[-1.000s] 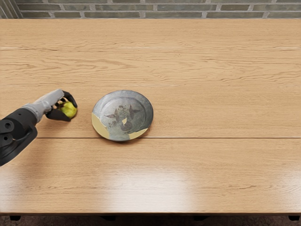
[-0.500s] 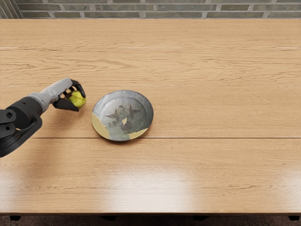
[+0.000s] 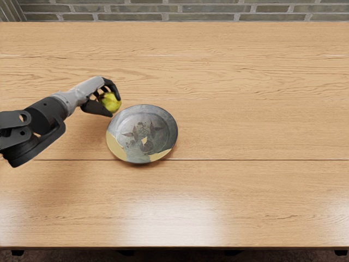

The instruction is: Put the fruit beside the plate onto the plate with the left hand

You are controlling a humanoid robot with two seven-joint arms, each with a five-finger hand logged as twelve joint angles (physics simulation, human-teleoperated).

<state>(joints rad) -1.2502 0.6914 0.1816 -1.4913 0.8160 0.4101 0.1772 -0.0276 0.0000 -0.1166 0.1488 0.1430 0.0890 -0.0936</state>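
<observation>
— Wooden counter (image 3: 245, 191), brick wall (image 3: 218, 11) behind. Where's the fruit (image 3: 110, 102)?
— Left of centre, gripped in the left hand (image 3: 103, 98), just beside the plate (image 3: 143, 134), at its upper-left rim. Next, I judge: carry it over, then release

Grey forearm (image 3: 74, 99), black robot hand (image 3: 103, 98)

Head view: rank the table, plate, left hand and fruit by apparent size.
1. table
2. plate
3. left hand, closed around the fruit
4. fruit, partly covered by that grasp, and much smaller
</observation>
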